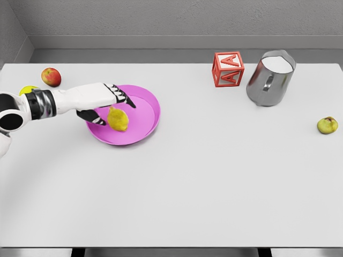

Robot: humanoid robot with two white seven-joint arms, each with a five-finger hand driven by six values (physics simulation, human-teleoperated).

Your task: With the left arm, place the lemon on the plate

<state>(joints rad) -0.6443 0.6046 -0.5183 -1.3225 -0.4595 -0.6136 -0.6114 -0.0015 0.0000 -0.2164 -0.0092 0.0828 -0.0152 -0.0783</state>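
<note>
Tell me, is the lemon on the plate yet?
Almost! The lemon already sits over the pink plate. The left hand is right beside it, fingers spread around it. Whether it has fully let go is unclear. What's left is pulling the hand away.

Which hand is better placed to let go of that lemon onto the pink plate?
The left hand: it is at the lemon, already over the pink plate. No right arm is visible.

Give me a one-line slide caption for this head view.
Left hand, fingers open, hovers over the yellow lemon lying in the round pink plate on the white table.
</note>
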